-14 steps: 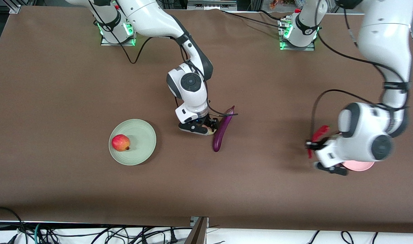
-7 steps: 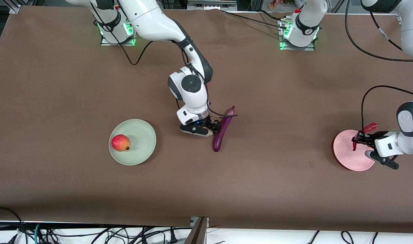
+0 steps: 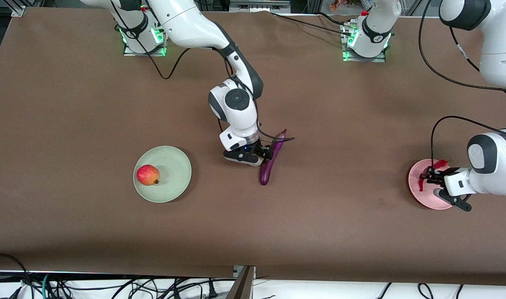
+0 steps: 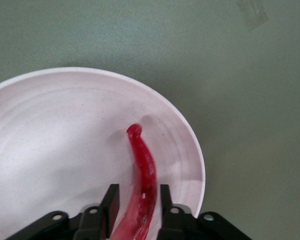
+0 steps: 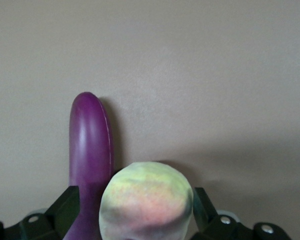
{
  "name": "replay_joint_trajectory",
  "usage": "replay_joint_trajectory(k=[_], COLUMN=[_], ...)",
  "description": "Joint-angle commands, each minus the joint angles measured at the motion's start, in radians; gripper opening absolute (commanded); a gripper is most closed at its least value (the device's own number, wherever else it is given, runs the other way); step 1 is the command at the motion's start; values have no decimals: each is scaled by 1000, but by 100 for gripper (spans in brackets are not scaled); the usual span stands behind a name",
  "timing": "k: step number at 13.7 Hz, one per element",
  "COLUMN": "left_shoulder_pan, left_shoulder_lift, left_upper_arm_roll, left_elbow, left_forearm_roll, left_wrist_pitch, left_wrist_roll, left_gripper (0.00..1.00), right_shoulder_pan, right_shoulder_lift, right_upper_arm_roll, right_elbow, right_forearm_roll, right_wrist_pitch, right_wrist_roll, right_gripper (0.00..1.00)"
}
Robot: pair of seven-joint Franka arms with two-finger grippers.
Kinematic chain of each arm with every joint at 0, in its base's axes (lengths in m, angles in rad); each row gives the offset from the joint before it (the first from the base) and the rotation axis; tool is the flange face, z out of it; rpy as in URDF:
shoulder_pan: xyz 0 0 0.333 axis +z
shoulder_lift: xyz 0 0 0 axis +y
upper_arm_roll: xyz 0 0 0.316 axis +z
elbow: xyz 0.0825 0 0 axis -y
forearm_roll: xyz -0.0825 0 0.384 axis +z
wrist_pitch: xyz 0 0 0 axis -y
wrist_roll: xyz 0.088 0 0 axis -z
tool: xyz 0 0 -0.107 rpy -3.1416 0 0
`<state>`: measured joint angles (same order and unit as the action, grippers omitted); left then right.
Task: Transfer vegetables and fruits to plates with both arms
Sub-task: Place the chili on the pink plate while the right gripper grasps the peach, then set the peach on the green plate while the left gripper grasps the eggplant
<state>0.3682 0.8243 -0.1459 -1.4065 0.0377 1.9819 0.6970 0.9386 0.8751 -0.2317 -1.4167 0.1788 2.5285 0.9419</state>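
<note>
With the thin curved red chili pepper (image 4: 140,180) between the left gripper's opening fingers over the matte pale pink plate (image 4: 50,150) and the pale yellow-green and pink peach-like fruit (image 5: 146,200) between the right gripper's open fingers, touching the glossy purple eggplant (image 5: 90,150), release and grasping were judged next.

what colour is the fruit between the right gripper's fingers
Pale yellow-green with a pink blush, like a peach; clearest in the right wrist view.

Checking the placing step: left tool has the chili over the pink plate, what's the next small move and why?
Probably open the left tool further and release. It is already opening around the chili pepper, whose tip already meets the pink plate, well inside the rim. Meanwhile the right tool is open around the peach beside the eggplant.
</note>
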Motion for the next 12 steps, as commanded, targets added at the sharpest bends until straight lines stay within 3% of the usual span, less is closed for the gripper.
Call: replay_joint_trajectory(k=[1, 4, 6, 10, 11, 12], left_shoulder_pan=[2, -47, -103, -156, -163, -167], left_shoulder_lift=[-25, -42, -44, -70, -73, -76], left_upper_arm_roll=[-12, -20, -21, -154, -191, -220], left_elbow=[14, 98, 138, 115, 83, 69], left_forearm_roll=[16, 5, -56, -75, -74, -73], left_wrist_pitch=[-9, -118, -187, -279, -275, -272], left_wrist_roll=[15, -8, -173, -460, -535, -604], left_gripper=[100, 100, 100, 100, 100, 100], right_shoulder_pan=[14, 16, 16, 16, 14, 8], right_shoulder_lift=[7, 19, 25, 25, 19, 7], right_upper_arm_roll=[-9, -9, -11, -12, -14, -17], right_elbow=[4, 2, 1, -1, 2, 2], right_forearm_roll=[8, -4, -7, -39, -50, -52], right_wrist_pitch=[6, 6, 9, 7, 6, -2], right_wrist_roll=[15, 11, 2, -11, -18, -28], right_gripper=[100, 100, 97, 38, 31, 31])
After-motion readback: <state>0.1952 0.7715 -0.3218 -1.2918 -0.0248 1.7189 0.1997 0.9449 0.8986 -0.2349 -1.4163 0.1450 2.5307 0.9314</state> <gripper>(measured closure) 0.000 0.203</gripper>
